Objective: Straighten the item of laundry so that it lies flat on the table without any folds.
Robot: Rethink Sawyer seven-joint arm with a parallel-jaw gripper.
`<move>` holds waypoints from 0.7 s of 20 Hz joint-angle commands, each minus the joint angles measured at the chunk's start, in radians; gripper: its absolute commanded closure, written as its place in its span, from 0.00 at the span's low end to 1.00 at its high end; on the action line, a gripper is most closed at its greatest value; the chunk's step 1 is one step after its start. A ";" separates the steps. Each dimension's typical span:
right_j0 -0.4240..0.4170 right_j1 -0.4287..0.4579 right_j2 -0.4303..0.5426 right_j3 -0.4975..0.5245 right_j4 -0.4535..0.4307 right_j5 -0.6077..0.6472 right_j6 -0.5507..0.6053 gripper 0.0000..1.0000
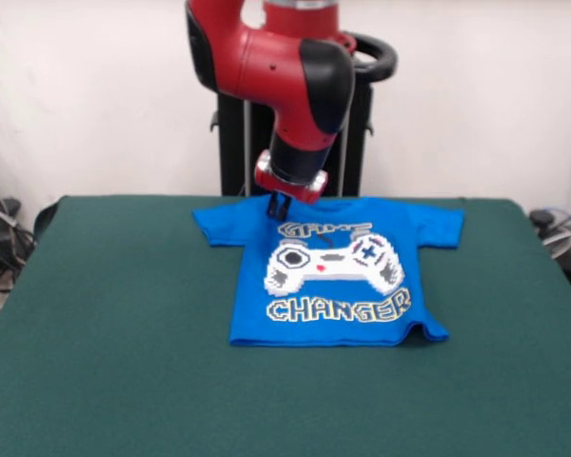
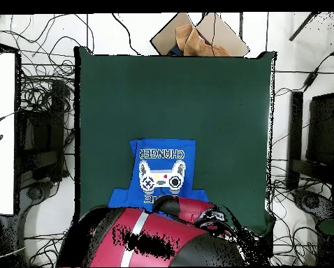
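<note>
I saw the gripper [image 1: 279,206] at the collar of the T-shirt [image 1: 335,278]; I could not tell its opening. The arm [image 2: 163,237] hid that end from overhead, and cables [image 2: 37,105] and cardboard [image 2: 198,38] lay beyond the table [image 1: 105,324].

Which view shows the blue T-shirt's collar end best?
The front view: the T-shirt shows both sleeves and its whole print, and only the hand hides a bit of the collar. In the overhead view the arm covers the collar and most of one sleeve; the hem end and the controller print show.
</note>
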 commanded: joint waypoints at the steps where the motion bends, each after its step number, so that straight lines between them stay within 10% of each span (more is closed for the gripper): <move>1: -0.019 0.082 0.016 0.002 0.052 0.047 0.173 1.00; 14: -0.002 0.144 -0.069 -0.079 0.036 -0.037 0.180 1.00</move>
